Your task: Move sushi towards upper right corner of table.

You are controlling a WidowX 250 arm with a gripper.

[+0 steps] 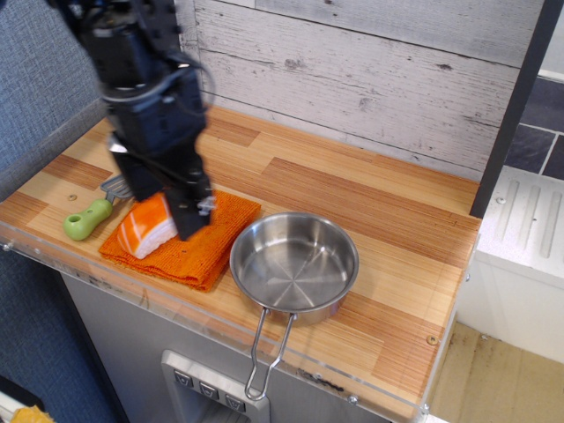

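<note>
Gripper [188, 220] positioned over sushi [144, 231]
The sushi is covered at its 3 o'clock end on the orange cloth [216, 238]; jaw opening cannot be told.

The arm descends from the upper left, wrist pitched downward. The gripper [192, 220] points down and slightly right at the arm's lower end; its jaw opening cannot be determined.

sushi [145, 231]: 1 | orange cloth [211, 242]: 1 | steel pan [295, 264]: 1 | green-handled spatula [88, 218]: 1 | robot arm [145, 106]: 1 | gripper [189, 225]: 1 | table [388, 229]: 1
</note>
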